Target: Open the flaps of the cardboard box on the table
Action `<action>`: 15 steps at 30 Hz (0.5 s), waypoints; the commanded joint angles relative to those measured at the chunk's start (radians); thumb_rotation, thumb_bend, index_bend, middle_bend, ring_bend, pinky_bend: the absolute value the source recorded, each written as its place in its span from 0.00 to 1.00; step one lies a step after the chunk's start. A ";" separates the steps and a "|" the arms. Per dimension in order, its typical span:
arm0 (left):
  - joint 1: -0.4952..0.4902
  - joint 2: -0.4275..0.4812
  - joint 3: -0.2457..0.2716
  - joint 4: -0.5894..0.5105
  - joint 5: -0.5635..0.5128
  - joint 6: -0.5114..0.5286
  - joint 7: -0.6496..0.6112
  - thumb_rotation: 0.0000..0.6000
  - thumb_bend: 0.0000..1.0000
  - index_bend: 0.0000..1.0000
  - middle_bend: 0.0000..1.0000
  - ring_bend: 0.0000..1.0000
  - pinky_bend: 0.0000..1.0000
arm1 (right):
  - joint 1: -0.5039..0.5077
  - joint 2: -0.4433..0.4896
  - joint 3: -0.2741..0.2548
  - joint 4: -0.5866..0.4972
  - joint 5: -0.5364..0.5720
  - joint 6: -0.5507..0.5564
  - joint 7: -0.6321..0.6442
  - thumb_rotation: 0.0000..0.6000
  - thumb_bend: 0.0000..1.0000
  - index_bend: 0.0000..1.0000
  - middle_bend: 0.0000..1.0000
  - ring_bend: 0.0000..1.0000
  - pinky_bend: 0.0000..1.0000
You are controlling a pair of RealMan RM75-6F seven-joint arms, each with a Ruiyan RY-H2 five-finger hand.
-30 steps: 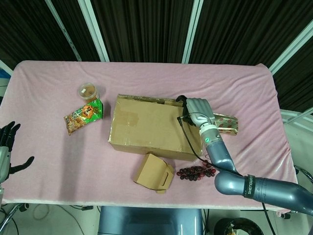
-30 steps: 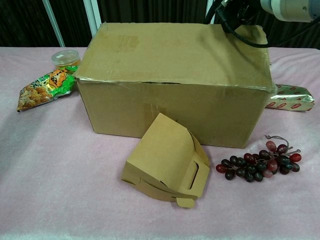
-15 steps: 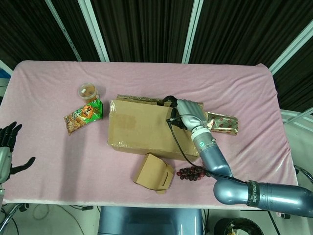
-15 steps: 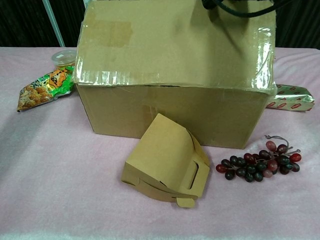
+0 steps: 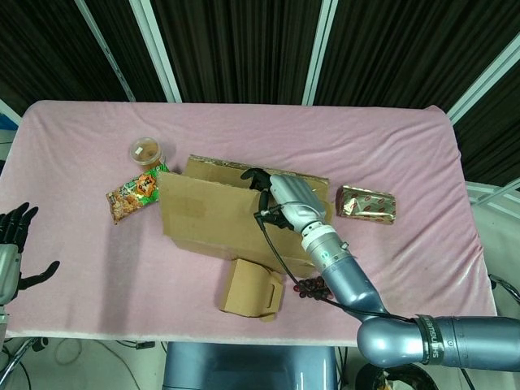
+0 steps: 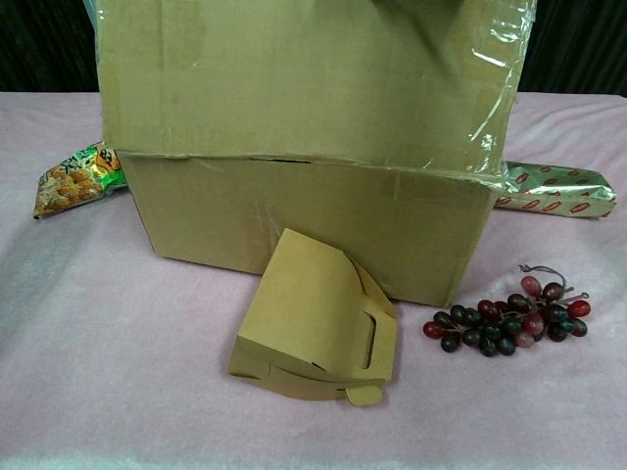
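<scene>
The cardboard box (image 5: 313,185) sits mid-table. Its long taped top flap (image 5: 207,215) is lifted and tilted toward me. My right hand (image 5: 288,203) holds that flap at its free edge, fingers hooked over it. In the chest view the raised flap (image 6: 294,78) fills the upper frame above the box's front wall (image 6: 294,220) and hides the right hand. My left hand (image 5: 12,244) hovers off the table's left edge with its fingers spread and holds nothing.
A small brown carton (image 5: 252,288) leans against the box's front, with dark grapes (image 5: 313,287) to its right. A green snack bag (image 5: 134,193) and a lidded cup (image 5: 147,151) lie left of the box. A foil-wrapped bar (image 5: 367,203) lies to the right.
My right hand has moved left and toward me, swinging the top flap from flat to steeply raised. The box has slid a little to the left. The left hand stays put.
</scene>
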 commanded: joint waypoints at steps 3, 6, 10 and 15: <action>0.001 0.000 -0.001 0.000 0.000 0.000 -0.001 1.00 0.17 0.00 0.00 0.00 0.00 | 0.014 0.020 0.015 -0.029 0.013 0.004 0.019 1.00 0.86 0.24 0.49 0.59 0.60; 0.001 0.000 -0.002 0.000 0.000 -0.002 -0.001 1.00 0.17 0.00 0.00 0.00 0.00 | 0.019 0.030 0.017 -0.041 0.022 0.003 0.025 1.00 0.74 0.23 0.47 0.57 0.59; 0.002 0.001 -0.002 0.000 0.002 -0.002 -0.001 1.00 0.17 0.00 0.00 0.00 0.00 | 0.022 0.050 0.012 -0.061 0.041 -0.002 0.033 1.00 0.64 0.22 0.45 0.56 0.58; 0.002 0.001 -0.002 -0.001 0.003 -0.004 -0.001 1.00 0.17 0.00 0.00 0.00 0.00 | 0.023 0.073 0.002 -0.089 0.059 -0.009 0.045 1.00 0.56 0.20 0.44 0.55 0.56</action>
